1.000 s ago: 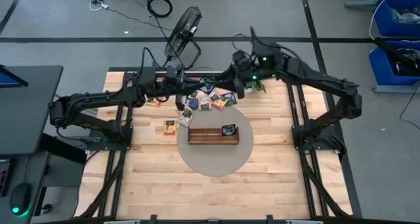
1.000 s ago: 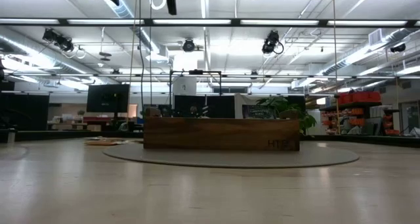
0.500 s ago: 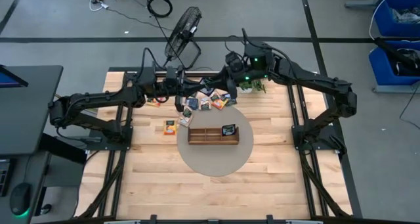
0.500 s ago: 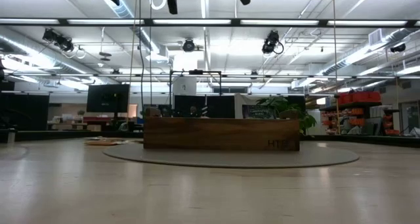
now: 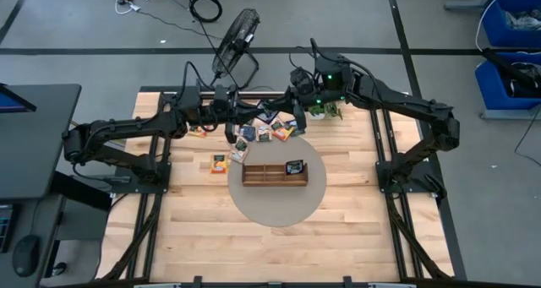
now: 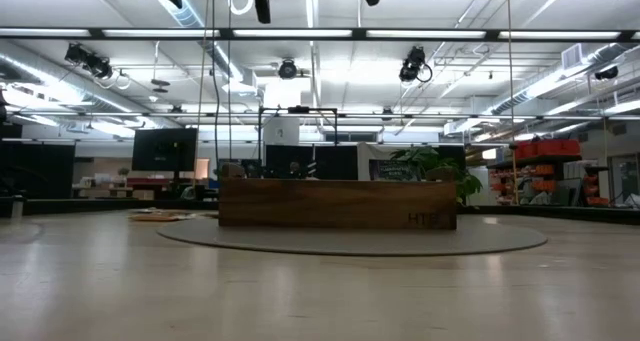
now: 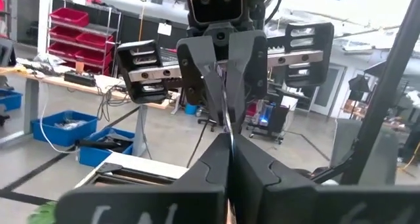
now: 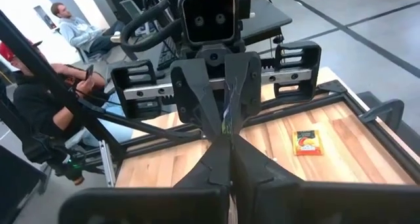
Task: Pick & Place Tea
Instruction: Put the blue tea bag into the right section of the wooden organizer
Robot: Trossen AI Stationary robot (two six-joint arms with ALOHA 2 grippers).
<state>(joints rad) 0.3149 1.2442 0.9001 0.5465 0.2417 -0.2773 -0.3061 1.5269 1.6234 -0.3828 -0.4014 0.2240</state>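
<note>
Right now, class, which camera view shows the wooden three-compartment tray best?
The high view: the wooden tray shows from above, its compartments open, one holding a dark tea packet. The low view shows only its long side wall. Neither wrist view shows it.

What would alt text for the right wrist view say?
Two end effectors meet tip to tip, the right end effector nearest and the left end effector facing it, both shut on a thin packet seen edge-on. An orange packet lies on the wooden table; people sit behind.
</note>
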